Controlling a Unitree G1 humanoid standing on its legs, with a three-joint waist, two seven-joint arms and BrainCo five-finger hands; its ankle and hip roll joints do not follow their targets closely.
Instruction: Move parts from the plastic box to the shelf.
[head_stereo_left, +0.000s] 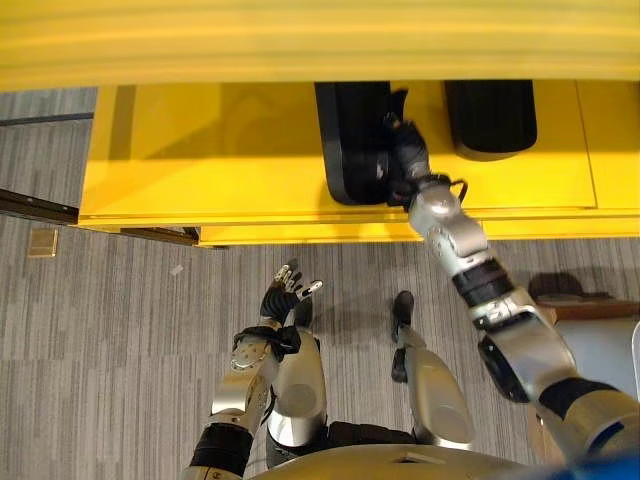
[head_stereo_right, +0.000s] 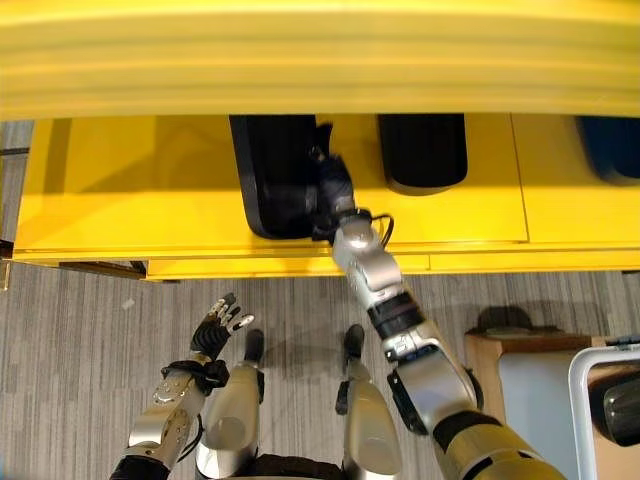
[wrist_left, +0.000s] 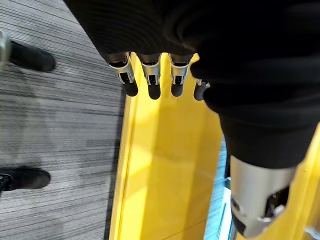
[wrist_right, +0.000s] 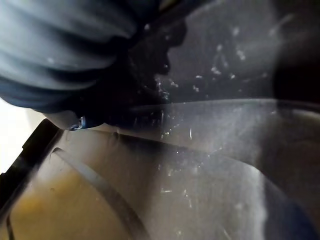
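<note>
Black moulded part (head_stereo_left: 350, 140) is at the yellow shelf (head_stereo_left: 230, 150), long with rounded corners and a matte, dusty surface in the right wrist view. The right hand (head_stereo_left: 400, 150) is pressed against its near right edge; whether its fingers grip it, I cannot tell. A second black part (head_stereo_left: 490, 118) sits just beside, apart. Left hand (head_stereo_left: 283, 298) hangs low over the grey striped carpet (head_stereo_left: 100, 330), fingers straight and spread.

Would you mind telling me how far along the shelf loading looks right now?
One black part already lies on the yellow shelf. The right hand is pressed against a second black part at the shelf; whether its fingers grip it, I cannot tell. The left hand hangs open, carrying nothing.
</note>
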